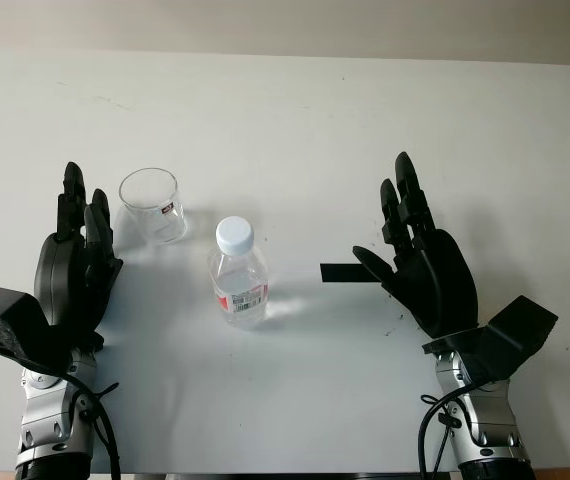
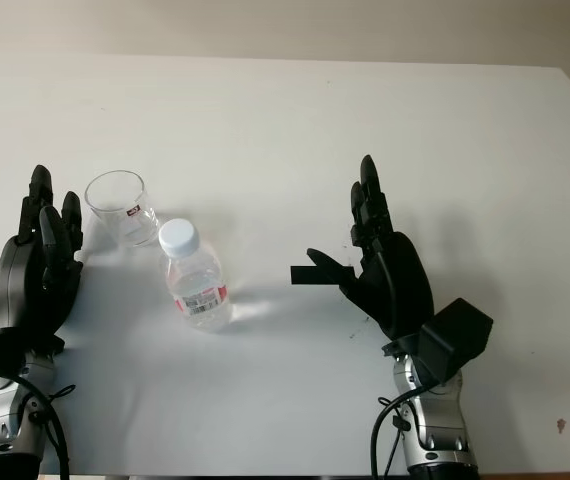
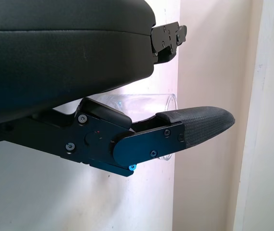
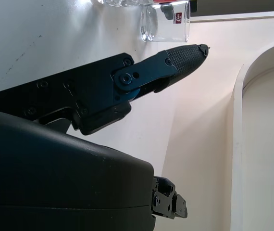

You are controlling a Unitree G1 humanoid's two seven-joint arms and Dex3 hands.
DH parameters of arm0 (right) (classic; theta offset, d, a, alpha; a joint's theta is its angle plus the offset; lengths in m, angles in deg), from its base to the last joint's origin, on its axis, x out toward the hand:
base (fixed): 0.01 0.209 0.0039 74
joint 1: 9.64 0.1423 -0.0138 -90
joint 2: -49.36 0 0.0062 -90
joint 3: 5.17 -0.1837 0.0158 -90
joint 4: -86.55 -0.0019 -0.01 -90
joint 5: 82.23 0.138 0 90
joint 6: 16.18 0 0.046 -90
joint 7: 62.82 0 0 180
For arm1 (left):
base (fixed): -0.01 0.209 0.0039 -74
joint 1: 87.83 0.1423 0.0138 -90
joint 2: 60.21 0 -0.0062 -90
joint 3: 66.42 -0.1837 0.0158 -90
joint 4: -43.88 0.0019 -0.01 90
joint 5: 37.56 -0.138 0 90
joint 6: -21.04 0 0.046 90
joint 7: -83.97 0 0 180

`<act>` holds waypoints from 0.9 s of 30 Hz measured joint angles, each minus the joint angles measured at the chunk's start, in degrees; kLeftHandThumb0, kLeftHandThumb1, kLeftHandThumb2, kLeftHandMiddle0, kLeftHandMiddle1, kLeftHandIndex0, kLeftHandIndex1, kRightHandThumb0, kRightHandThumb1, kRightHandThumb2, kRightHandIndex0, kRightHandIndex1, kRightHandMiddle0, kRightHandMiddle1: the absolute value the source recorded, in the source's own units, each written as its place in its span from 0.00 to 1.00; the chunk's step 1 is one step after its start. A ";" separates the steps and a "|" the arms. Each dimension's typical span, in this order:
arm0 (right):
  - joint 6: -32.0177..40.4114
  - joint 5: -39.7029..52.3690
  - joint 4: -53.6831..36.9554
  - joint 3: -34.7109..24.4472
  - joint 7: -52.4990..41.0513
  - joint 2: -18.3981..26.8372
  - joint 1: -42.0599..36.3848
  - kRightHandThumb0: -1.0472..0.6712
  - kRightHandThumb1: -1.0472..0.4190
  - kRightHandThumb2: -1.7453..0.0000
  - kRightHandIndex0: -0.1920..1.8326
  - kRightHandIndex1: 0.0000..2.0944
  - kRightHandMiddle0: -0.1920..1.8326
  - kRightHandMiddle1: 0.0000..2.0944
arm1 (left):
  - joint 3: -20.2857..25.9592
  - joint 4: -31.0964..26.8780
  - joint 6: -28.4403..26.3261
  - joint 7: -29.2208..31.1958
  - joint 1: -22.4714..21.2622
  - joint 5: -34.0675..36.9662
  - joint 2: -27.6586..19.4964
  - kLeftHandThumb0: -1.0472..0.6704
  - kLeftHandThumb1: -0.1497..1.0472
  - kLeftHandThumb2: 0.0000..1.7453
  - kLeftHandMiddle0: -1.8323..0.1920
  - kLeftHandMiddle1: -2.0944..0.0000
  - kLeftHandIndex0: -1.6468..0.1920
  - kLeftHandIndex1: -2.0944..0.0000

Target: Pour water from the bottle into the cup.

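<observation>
Two hands open | left robot hand (image 1: 73, 268) beside cup (image 1: 153, 205) | right robot hand (image 1: 422, 262) (empty) right of bottle (image 1: 238, 274)

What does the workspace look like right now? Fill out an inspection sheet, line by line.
Surface: white table, a few small dark specks on it.
Job's things: clear cup upright, with a red label; water bottle upright beside it, white cap on, nearer the robot.
Clutter: a black strip on the table by the right hand's thumb.
Hands: left hand open, just left of the cup; right hand open, right of the bottle and apart from it. Neither holds anything.
Cables: black cables at the left wrist and another at the right wrist.
Surroundings: pale wall behind the table's far edge.
</observation>
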 measured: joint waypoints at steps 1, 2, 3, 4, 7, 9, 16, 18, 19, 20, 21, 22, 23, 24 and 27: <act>0.00 -0.02 0.00 0.00 0.04 0.00 0.00 0.19 0.04 0.97 0.00 0.00 0.00 0.00 | 0.00 0.00 0.02 -0.09 0.00 -0.05 0.00 0.16 1.00 0.39 0.96 0.97 0.99 0.97; 0.00 -0.01 0.00 0.00 0.04 -0.01 0.00 0.19 0.04 0.97 0.00 0.00 0.00 0.00 | 0.00 0.00 0.03 -0.18 0.00 -0.08 0.00 0.16 1.00 0.39 0.96 0.97 0.99 0.97; 0.00 -0.01 0.00 0.00 0.02 -0.01 0.00 0.19 0.04 0.97 0.00 0.00 0.00 0.00 | -0.01 0.00 0.02 -0.29 -0.01 -0.10 0.00 0.16 1.00 0.39 0.96 0.97 0.99 0.97; 0.01 -0.01 0.00 0.00 0.02 -0.01 0.01 0.19 0.04 0.97 0.00 0.00 0.00 0.00 | -0.01 0.00 0.02 -0.28 -0.04 -0.10 0.00 0.16 1.00 0.39 0.97 0.98 0.99 0.98; 0.01 -0.08 0.12 0.01 0.05 -0.01 0.02 0.18 0.04 0.97 0.00 0.00 0.00 0.00 | -0.01 0.25 0.03 0.13 -0.22 -0.06 -0.04 0.16 1.00 0.39 0.97 0.98 0.99 0.98; 0.01 -0.31 0.44 0.13 0.03 0.00 0.06 0.17 0.04 0.97 0.00 0.00 0.00 0.00 | -0.01 0.35 0.14 0.50 -0.25 -0.05 -0.11 0.17 1.00 0.39 0.98 0.98 1.00 0.98; 3.01 3.26 3.85 2.25 -11.90 2.85 5.63 0.14 0.05 0.97 0.00 0.00 0.00 0.00 | 0.15 0.61 0.54 0.69 -0.32 -0.03 -0.15 0.16 1.00 0.39 0.98 0.98 1.00 0.98; 5.70 4.12 5.46 3.29 -16.71 4.11 9.13 0.11 0.06 0.97 0.00 0.00 0.00 0.00 | 0.16 0.62 0.55 0.51 -0.35 -0.03 -0.15 0.16 1.00 0.39 0.98 0.98 1.00 0.98; 6.77 4.44 6.59 4.03 -19.36 4.83 11.03 0.11 0.07 0.98 0.00 0.00 0.00 0.00 | 0.15 0.62 0.56 0.44 -0.40 -0.03 -0.13 0.16 1.00 0.39 0.98 0.98 1.00 0.98; 7.58 4.54 7.88 4.75 -21.75 5.32 13.03 0.10 0.08 0.98 0.00 0.00 0.00 0.00 | 0.15 0.63 0.58 0.41 -0.44 -0.03 -0.13 0.16 1.00 0.39 0.98 0.98 1.00 0.98; 8.39 4.57 8.93 5.37 -23.47 5.44 14.86 0.10 0.09 0.98 0.00 0.00 0.00 0.00 | 0.14 0.64 0.61 0.39 -0.50 -0.03 -0.12 0.16 1.00 0.39 0.98 0.97 1.00 0.98; 9.01 4.56 9.93 5.90 -24.58 5.41 16.44 0.10 0.10 0.98 0.01 0.01 0.00 0.00 | 0.12 0.64 0.65 0.39 -0.55 -0.03 -0.12 0.16 1.00 0.39 0.98 0.97 1.00 0.98; 9.77 4.49 10.99 6.44 -25.60 5.39 17.96 0.10 0.11 0.98 0.03 0.02 0.01 0.01 | 0.12 0.64 0.67 0.39 -0.58 -0.03 -0.12 0.16 1.00 0.39 0.98 0.97 1.00 0.98; 10.33 4.36 12.01 6.90 -26.32 5.29 19.27 0.10 0.11 0.98 0.04 0.02 0.02 0.01 | 0.11 0.64 0.66 0.38 -0.61 -0.04 -0.12 0.16 1.00 0.39 0.98 0.97 1.00 0.98; 11.85 3.21 14.33 8.39 -27.70 5.05 22.06 0.10 0.13 0.98 0.07 0.04 0.04 0.02 | 0.11 0.62 0.66 0.28 -0.63 -0.04 -0.12 0.16 1.00 0.39 0.98 0.97 1.00 0.98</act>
